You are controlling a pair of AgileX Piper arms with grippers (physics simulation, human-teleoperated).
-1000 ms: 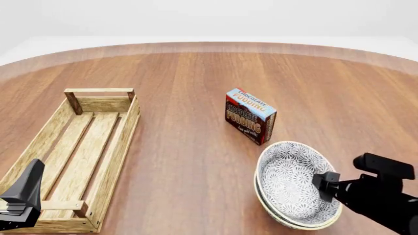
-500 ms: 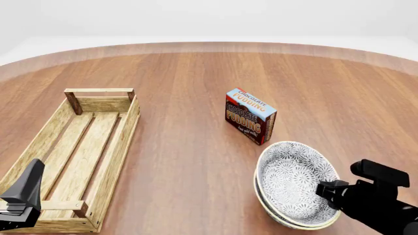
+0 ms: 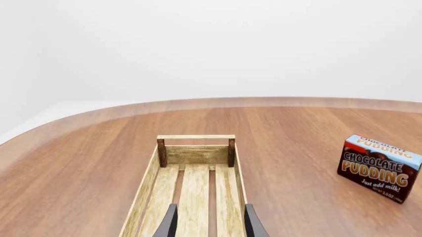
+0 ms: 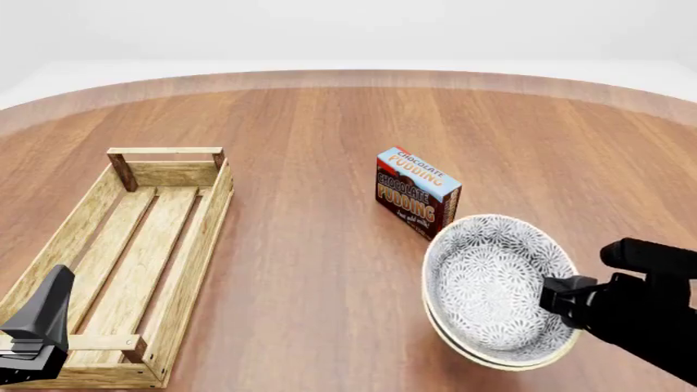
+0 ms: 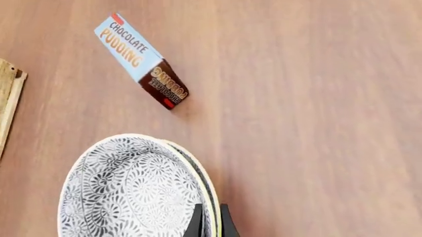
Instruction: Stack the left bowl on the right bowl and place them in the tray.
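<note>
Gripping the near right edge of the nested bowls, the right gripper [image 4: 557, 296] has its fingers [image 5: 197, 222] pinched on the rims. The upper bowl [image 4: 490, 282] sits inside the lower bowl [image 4: 512, 361], the pair tilted and close to the chocolate pudding box [image 4: 419, 193]. The tray [image 4: 201, 237] lies well apart at the table's [image 4: 326, 122] left, nothing in it. Over its near end, the left gripper [image 3: 209, 224] hangs unclenched, fingers spread

Two nested round white flower-patterned ceramic bowls [image 4: 490, 290] sit near the tabletop's front right corner; long rectangular light-wood slatted tray [image 4: 136, 261] front left; chocolate pudding box [image 4: 419, 193] behind the bowls.
</note>
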